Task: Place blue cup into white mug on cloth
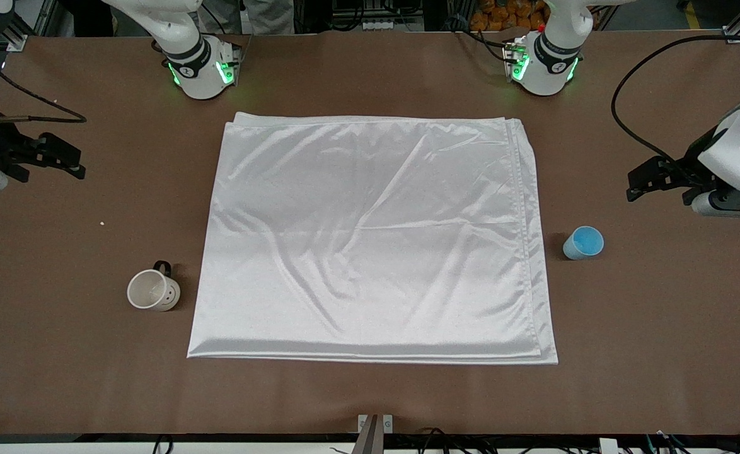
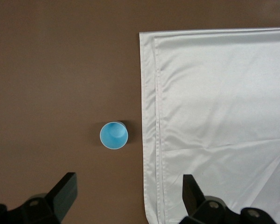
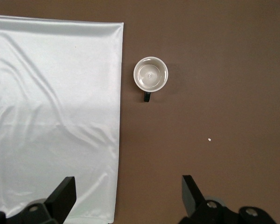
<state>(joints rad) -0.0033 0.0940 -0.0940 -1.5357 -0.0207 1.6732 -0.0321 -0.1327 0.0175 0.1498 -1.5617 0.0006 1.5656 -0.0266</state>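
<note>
**Stock at start: cup, mug, cloth, two pincers**

Cloth (image 1: 373,236): white, shiny, folded in layers, spread flat mid-tabletop (image 1: 370,397). Nothing on it.

Cup (image 1: 583,243): light blue, brighter blue inside, upright, mouth up. On bare tabletop just beside the cloth edge at the left arm's end; not touching the cloth. Empty, as seen in the left wrist view (image 2: 114,135).

Mug (image 1: 153,290): off-white, black handle, small dark dots on the side, upright. On bare tabletop near the cloth edge at the right arm's end, nearer the front camera than the cup. Handle turned away from the front camera. Empty inside per right wrist view (image 3: 150,74).

Left pincer (image 1: 644,183): released, fingers spread wide, grasping nothing. Held over bare tabletop at the left arm's end. Seen also in its own wrist view (image 2: 128,198), with the cup below and roughly in line with the gap between the fingers.

Right pincer (image 1: 61,157): released, fingers spread wide, grasping nothing. Held over bare tabletop at the right arm's end; mug below it in its own wrist view (image 3: 128,198).

Key relation: cup and mug well apart, cloth between them. Left arm clearly the nearer to the cup, right arm to the mug. Cup round and upright, long axis vertical, so a straight descent probably suits. Judged: no step done yet; mug not yet on cloth.
</note>
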